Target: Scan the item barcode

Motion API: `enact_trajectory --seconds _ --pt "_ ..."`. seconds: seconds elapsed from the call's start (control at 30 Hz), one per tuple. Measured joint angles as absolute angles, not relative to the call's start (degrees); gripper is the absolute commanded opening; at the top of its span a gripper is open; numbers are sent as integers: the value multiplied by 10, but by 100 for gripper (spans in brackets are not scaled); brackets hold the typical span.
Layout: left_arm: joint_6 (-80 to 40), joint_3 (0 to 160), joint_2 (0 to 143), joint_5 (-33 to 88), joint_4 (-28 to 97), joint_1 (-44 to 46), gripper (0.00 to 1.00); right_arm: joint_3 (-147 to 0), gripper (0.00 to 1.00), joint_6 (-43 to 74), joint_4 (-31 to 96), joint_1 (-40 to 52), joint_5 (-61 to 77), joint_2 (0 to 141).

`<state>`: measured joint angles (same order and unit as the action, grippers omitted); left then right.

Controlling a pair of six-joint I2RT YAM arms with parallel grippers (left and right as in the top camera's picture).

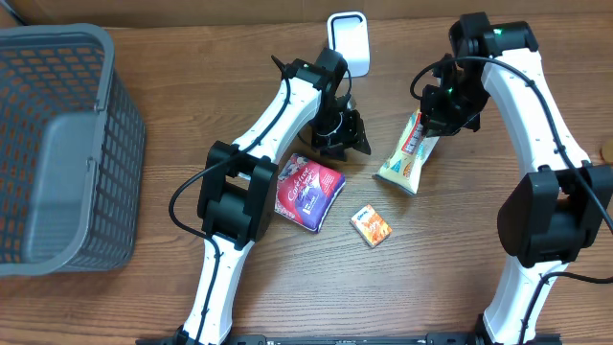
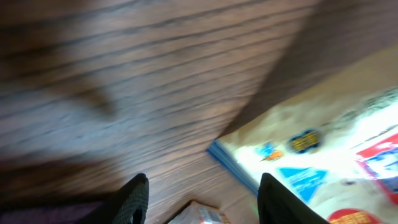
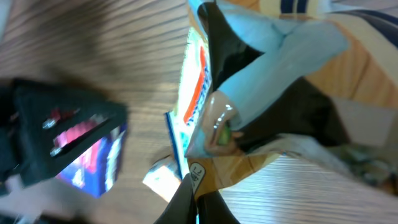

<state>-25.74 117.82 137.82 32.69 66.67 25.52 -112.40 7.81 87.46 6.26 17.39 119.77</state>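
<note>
The item is a long yellow-and-white snack packet point(image 1: 404, 161) hanging slanted above the table right of centre. My right gripper point(image 1: 433, 123) is shut on its upper end. In the right wrist view the two fingers point(image 3: 186, 202) pinch the packet's tan crimped edge point(image 3: 249, 165). My left gripper point(image 1: 343, 134) hovers just left of the packet, below the white scanner point(image 1: 348, 40). It is open point(image 2: 202, 180) with bare table and a corner of the small orange box between the fingers; the packet point(image 2: 323, 149) lies off to the right of them. I cannot see a barcode.
A purple Carefree pack point(image 1: 308, 192) and a small orange box point(image 1: 371, 225) lie in the middle of the table. A grey mesh basket point(image 1: 57, 144) fills the left side. The box's corner point(image 2: 199, 214) shows under the left gripper.
</note>
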Motion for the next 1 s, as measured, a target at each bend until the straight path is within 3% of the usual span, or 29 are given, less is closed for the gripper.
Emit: enact_trajectory --seconds 0.17,0.33,0.63,1.0 --pt "-192 1178 1378 407 645 253 57 -1121 4 22 888 65 255 1198" --pt "-135 1179 1378 488 615 236 96 -1121 4 -20 897 65 330 1198" --pt "-81 1179 1378 552 590 181 98 -1121 4 -41 886 65 413 1198" --pt "-7 1179 1378 589 582 179 95 -1121 4 -43 865 59 585 1198"
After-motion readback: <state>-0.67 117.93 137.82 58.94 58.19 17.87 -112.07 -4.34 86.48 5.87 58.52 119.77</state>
